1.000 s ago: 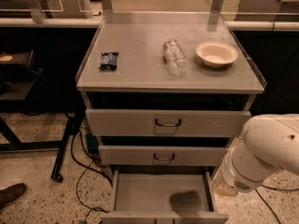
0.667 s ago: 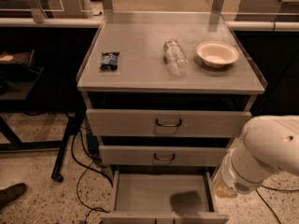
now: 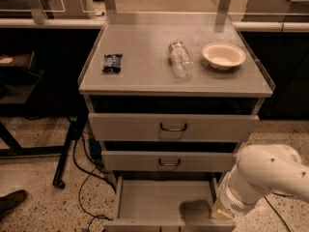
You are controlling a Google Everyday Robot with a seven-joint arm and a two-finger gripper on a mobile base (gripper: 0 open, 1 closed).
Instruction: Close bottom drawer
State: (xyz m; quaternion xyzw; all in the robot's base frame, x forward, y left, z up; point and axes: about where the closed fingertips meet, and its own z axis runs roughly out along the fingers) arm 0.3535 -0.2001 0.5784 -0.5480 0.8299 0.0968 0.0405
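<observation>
The bottom drawer point(image 3: 159, 199) stands pulled out at the foot of the cabinet point(image 3: 145, 79), and the white arm point(image 3: 263, 178) bends down over its right front corner. There the gripper is in sight, just above the view's lower edge, but whether it is open or closed cannot be told.

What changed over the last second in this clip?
The white arm, lower right beside the bottom drawer, has sunk lower; its gripper is in view, but whether it is open or closed cannot be told. The drawer stays open; the bottle, bowl and dark packet on top have not moved.
</observation>
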